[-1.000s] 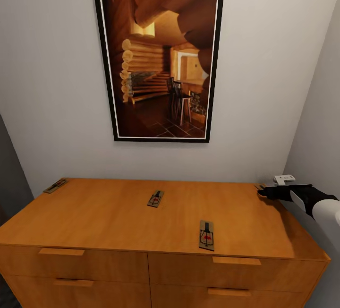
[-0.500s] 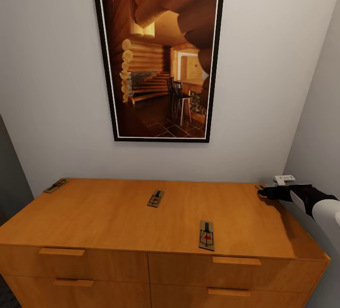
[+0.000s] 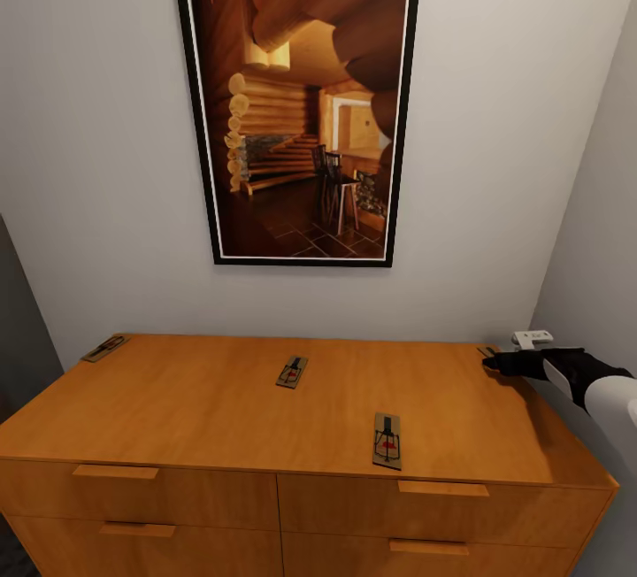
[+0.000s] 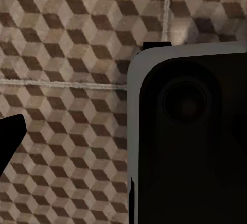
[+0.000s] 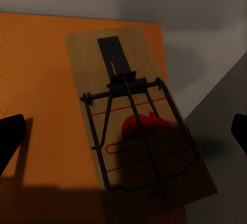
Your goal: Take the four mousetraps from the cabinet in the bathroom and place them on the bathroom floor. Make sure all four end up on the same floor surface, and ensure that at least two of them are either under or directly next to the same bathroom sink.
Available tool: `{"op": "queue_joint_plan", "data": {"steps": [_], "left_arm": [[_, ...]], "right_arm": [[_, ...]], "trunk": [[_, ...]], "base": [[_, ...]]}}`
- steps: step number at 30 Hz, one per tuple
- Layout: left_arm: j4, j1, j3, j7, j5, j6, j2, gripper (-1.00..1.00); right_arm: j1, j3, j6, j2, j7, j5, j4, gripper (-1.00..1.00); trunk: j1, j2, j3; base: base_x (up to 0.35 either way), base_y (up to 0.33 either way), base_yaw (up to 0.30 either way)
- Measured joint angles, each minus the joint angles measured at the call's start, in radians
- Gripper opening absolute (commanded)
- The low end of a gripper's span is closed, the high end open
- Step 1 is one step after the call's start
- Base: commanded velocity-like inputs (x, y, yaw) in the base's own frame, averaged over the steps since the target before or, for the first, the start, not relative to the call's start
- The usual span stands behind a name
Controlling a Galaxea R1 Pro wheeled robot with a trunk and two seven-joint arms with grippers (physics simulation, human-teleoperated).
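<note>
Unmoved: flat wooden mousetraps point(image 3: 387, 440), wire springs.

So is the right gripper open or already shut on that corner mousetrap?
Open: the right gripper's fingertips sit wide apart, either side of the mousetrap, which lies flat on the cabinet.

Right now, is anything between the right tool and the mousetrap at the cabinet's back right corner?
Nothing visible. The right tool hovers at that mousetrap, fingers spread wide on either side of it. The trap lies flat by the wall corner.
</note>
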Motion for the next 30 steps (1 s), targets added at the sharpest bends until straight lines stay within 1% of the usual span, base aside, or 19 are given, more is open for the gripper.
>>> {"op": "queue_joint_plan", "data": {"steps": [30], "left_arm": [[0.0, 0.0, 0.0, 0.0, 0.0, 0.0, 0.0, 1.0]], "right_arm": [[0.002, -0.005, 0.0, 0.0, 0.0, -0.002, 0.0, 1.0]], "trunk": [[0.0, 0.0, 0.0]], "base": [[0.0, 0.0, 0.0]]}}
